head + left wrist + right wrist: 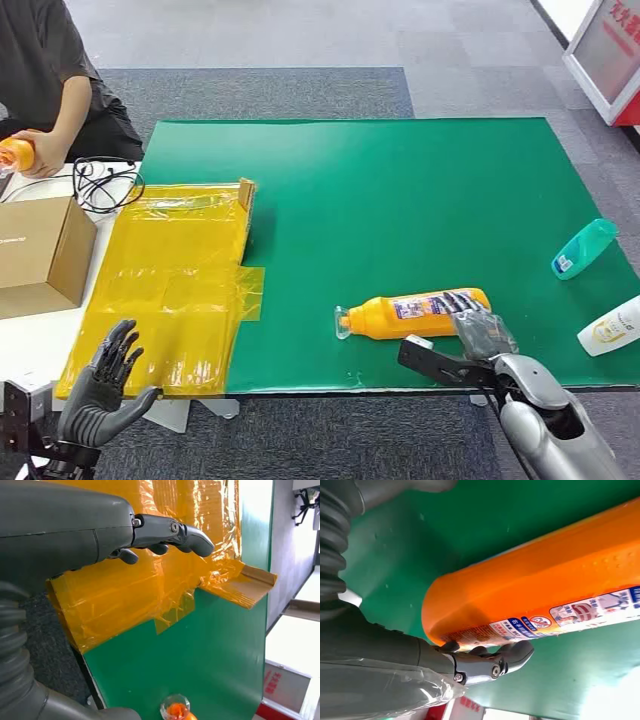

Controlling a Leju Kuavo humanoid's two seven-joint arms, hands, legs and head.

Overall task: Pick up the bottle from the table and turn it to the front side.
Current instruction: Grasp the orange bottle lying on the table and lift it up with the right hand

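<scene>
An orange bottle (415,313) with a clear cap lies on its side on the green mat (423,190), near the front edge, cap pointing left. Its printed label faces up. My right hand (483,335) is at the bottle's base end, with its dark fingers (464,305) resting on the base and the thumb stretched out to the left in front of the bottle, off it. In the right wrist view the fingers (490,662) lie against the labelled side of the bottle (546,580). My left hand (106,385) hovers spread and empty off the table's front left corner, over yellow film (124,600). The bottle's cap (175,710) appears in the left wrist view.
A flattened cardboard sheet wrapped in yellow film (173,290) covers the mat's left side. A teal bottle (585,247) and a white bottle (611,327) stand at the right edge. At the far left are a cardboard box (38,250), black cables (106,180) and a person holding an orange object (15,152).
</scene>
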